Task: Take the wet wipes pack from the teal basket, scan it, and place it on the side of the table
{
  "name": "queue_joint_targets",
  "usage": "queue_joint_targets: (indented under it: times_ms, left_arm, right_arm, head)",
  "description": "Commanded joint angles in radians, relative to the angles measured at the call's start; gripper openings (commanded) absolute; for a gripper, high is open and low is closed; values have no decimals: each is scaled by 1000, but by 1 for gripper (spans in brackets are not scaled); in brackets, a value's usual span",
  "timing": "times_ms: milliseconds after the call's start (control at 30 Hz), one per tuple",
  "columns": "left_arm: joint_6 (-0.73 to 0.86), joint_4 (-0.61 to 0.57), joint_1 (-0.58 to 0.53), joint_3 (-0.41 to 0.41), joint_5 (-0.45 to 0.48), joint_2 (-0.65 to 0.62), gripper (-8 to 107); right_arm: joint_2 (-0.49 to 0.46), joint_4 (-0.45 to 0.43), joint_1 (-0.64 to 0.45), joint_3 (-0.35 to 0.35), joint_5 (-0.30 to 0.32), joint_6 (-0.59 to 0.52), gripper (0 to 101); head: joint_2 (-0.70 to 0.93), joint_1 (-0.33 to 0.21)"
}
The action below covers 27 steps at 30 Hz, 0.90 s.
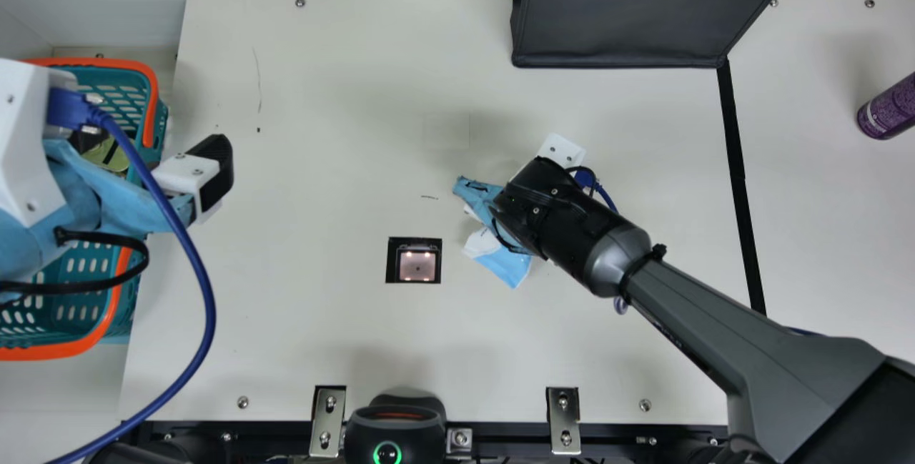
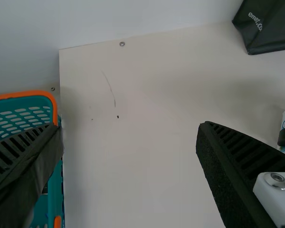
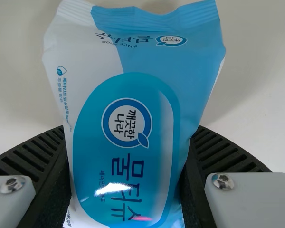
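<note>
The right gripper (image 1: 490, 206) clasps the wet wipes pack (image 1: 506, 264) well apart from the teal basket (image 1: 150, 78); the left gripper (image 1: 161, 156), fingers open, hangs at the basket's edge.

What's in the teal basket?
A green item with a dark stripe partly shows in the teal basket. The left arm covers the middle; can't tell what's beneath.

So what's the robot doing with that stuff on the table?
The robot's right gripper is holding the blue and white wet wipes pack between its fingers, off to one side of the little lit square, probably the scanner. Its left gripper is open and empty by the teal basket. I can't tell whether the pack has been scanned.
</note>
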Motion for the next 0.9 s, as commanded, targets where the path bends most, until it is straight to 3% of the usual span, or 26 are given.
queue_joint_targets:
  times_ms: [0, 867]
  left_arm:
    - [0, 0, 0, 0, 0, 0, 90]
    - [0, 0, 0, 0, 0, 0, 90]
  right_arm:
    - [0, 0, 2, -1, -9, -2, 1]
    - [-47, -38, 20, -126, 115, -49, 0]
  head:
    - [2, -29]
    - [2, -29]
